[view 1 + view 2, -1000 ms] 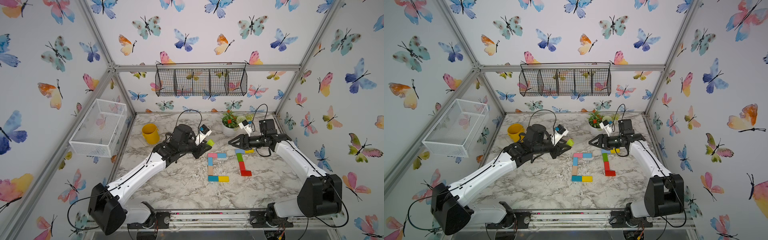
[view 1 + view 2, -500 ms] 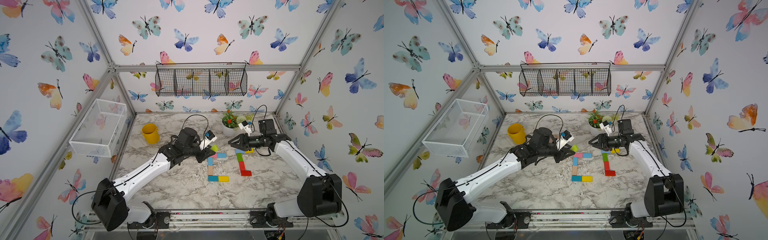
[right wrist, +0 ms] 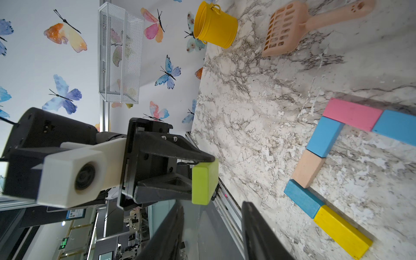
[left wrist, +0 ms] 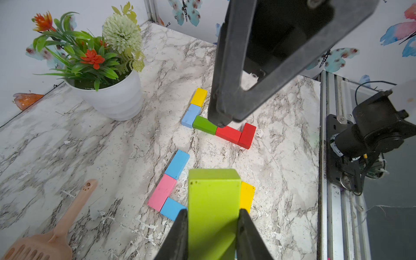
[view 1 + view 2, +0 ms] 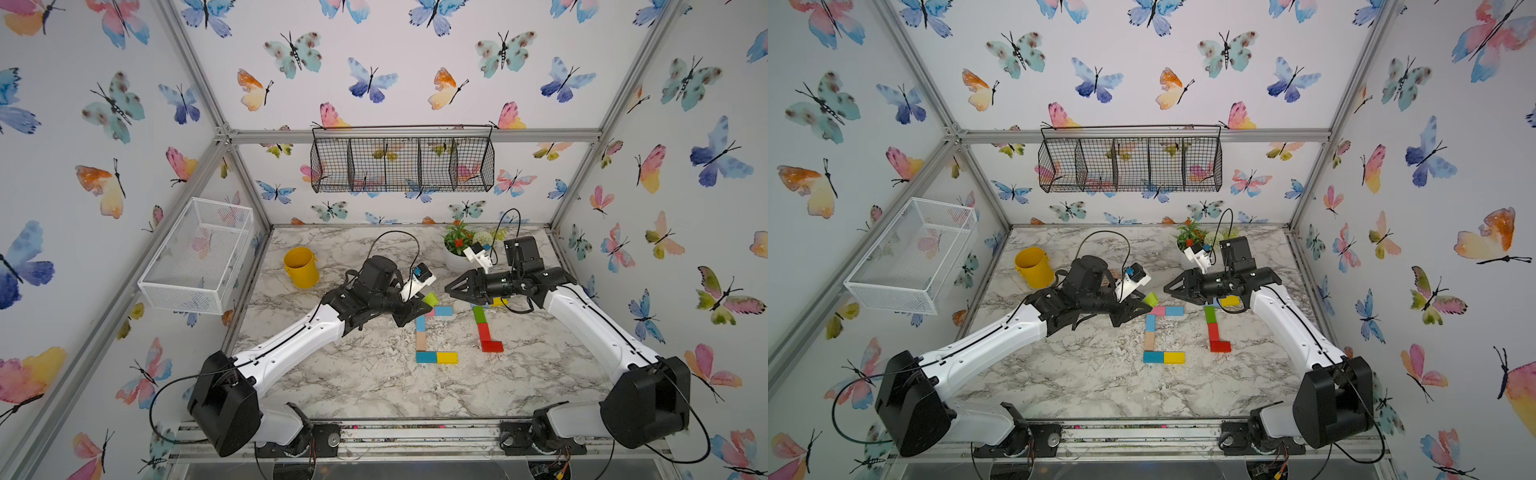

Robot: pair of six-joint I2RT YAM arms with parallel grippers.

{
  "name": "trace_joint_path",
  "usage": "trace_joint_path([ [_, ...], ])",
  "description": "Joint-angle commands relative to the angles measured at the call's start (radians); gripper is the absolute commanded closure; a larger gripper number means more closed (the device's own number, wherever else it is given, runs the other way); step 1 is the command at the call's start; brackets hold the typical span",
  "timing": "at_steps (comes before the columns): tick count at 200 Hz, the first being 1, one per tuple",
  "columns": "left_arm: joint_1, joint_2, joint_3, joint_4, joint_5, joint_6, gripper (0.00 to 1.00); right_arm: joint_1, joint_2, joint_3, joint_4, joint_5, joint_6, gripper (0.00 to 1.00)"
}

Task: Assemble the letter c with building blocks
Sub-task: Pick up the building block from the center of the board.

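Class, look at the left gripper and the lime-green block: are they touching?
Touching. The left wrist view shows the lime-green block clamped between both fingers of the left gripper.

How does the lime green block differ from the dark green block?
The lime green block is gripped by the left end effector, above the table; the dark green block lies flat on it, end to end with a red block. The lime one is lighter and yellower than the dark one. Both are rectangular bricks.

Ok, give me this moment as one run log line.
left gripper: shut on lime block, by pink block | right gripper: open, empty | C shape: six blocks laid
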Motion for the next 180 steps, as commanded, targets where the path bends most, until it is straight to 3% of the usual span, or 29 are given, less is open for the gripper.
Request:
trace_joint_path([
  [1, -0.006, 0.007, 0.004, 0.018, 0.032, 0.012, 0.88, 0.026, -0.020, 0.026, 0.008, 0.027, 0.037, 0.56],
  [66, -0.011, 0.008, 0.001, 0.017, 0.034, 0.016, 0.88, 0.118, 0.024, 0.098, -0.081, 0.126, 0.006, 0.57],
  [127, -0.012, 0.001, 0.000, 0.017, 0.034, 0.021, 0.88, 0.130, 0.021, 0.082, -0.104, 0.214, 0.013, 0.60],
  [180, -0.012, 0.001, 0.000, 0.017, 0.034, 0.022, 0.88, 0.163, 0.027, 0.073, -0.079, 0.194, 0.036, 0.59],
])
